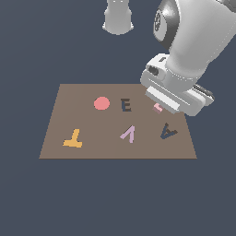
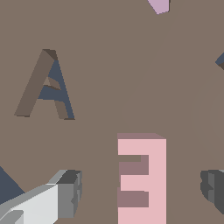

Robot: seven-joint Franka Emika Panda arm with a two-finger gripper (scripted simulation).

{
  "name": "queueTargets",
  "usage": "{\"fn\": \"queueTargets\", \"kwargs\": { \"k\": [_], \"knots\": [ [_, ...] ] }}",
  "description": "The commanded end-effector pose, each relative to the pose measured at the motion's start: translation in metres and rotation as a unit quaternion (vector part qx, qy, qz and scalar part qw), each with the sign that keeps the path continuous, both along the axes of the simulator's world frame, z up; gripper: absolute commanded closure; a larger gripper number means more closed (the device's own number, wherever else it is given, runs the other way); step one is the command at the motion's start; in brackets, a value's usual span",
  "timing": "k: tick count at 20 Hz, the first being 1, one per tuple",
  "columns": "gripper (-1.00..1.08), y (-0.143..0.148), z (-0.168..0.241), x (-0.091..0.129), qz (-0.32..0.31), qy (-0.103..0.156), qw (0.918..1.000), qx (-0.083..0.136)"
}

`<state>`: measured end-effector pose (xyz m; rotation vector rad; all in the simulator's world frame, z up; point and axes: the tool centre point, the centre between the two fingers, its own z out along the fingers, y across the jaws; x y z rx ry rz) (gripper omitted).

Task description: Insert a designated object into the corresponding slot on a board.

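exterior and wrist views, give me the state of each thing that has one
gripper: open, fingers either side of the pink E, not touching it
pink E: flat on the board, not gripped, not in its slot
E slot: empty
A slot: empty
lilac V: lying on the board
orange T: lying on the board
red disc: lying on the board
board: flat
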<state>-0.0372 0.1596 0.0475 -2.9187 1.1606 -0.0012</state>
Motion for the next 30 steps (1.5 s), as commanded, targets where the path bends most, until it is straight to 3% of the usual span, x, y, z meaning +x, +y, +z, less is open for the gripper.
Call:
{"fn": "queueTargets", "kwargs": {
  "k": [1, 7, 8, 22, 30],
  "knots": [
    [-0.92, 0.000, -0.006, 0.000, 0.000, 0.000, 1.0000, 0.000],
    [-0.92, 0.000, -0.018, 0.000, 0.000, 0.000, 1.0000, 0.000],
    [1.08, 0.000, -0.018, 0.000, 0.000, 0.000, 1.0000, 0.000],
    [1.08, -0.001, -0.017, -0.001, 0.003, 0.000, 1.0000, 0.000],
    [1.08, -0.011, -0.016, -0.006, 0.037, 0.000, 0.9993, 0.000]
  ]
}}
